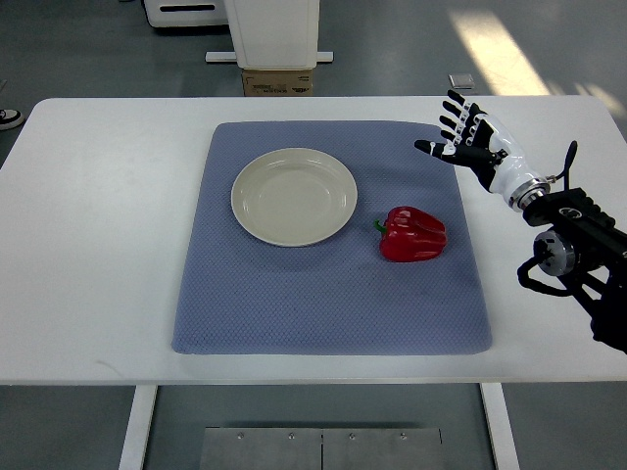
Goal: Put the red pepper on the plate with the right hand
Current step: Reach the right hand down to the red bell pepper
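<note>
From the top view, the right robot hand (468, 137) hangs over the far right corner of the blue mat (294, 304), fingers spread apart and holding nothing, its arm coming in from the right edge. The red pepper (412, 234) lies on its side on the mat, stem pointing left, near the hand but clearly apart from it, and just to the right of the empty plate (294, 196) without touching its rim. So this reads as the reach step, the grasp not yet made. The next move looks to call for bringing the open fingers down and toward the robot over the pepper's lumpy body, closing round it, then a short carry left onto the plate. The left arm does not show on the white table (98, 245).
</note>
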You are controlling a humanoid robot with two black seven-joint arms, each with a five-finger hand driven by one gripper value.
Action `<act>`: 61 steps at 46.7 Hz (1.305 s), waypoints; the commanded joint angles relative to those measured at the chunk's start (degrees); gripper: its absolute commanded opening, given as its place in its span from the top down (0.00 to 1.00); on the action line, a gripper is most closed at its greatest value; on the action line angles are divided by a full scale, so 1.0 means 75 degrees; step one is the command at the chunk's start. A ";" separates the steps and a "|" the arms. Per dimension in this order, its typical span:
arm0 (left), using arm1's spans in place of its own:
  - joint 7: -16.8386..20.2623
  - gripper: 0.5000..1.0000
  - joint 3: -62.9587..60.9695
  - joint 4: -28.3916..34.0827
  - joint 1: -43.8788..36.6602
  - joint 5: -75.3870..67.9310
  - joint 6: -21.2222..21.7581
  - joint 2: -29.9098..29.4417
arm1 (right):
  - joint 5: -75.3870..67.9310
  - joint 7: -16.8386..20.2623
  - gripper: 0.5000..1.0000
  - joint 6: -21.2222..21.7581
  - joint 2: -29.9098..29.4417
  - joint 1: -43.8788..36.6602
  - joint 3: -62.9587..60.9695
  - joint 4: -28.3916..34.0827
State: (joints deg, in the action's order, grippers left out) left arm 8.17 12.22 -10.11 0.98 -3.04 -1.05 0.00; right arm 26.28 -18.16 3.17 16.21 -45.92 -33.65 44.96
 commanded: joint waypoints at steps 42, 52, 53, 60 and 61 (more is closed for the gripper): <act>0.0000 0.00 0.0000 0.0000 -0.0001 -0.0004 0.0000 0.0000 | 0.1183 -0.0743 0.01 0.0000 0.2526 -0.1095 0.3819 0.2735; 0.0000 0.00 0.0000 0.0000 -0.0001 0.0007 0.0000 0.0000 | 0.1581 -0.0731 0.03 -0.0012 0.2561 -0.1341 0.4288 0.2783; 0.0000 0.00 0.0000 0.0000 -0.0001 0.0008 0.0000 0.0000 | 0.1605 -0.0731 0.03 -0.0035 0.2561 -0.1353 0.4334 0.2771; 0.0000 0.00 0.0000 0.0000 -0.0001 -0.0004 0.0000 0.0000 | 0.1628 -0.0720 0.03 -0.0293 0.2538 -0.1435 0.4592 0.2724; 0.0000 0.00 0.0000 0.0000 -0.0001 -0.0004 0.0000 0.0000 | 0.1628 -0.0708 0.03 -0.0316 0.2538 -0.1447 0.4628 0.2712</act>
State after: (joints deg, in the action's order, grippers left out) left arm 8.17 12.21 -10.11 0.96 -3.05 -1.07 0.00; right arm 38.49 -23.57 1.39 35.30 -56.52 0.45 65.54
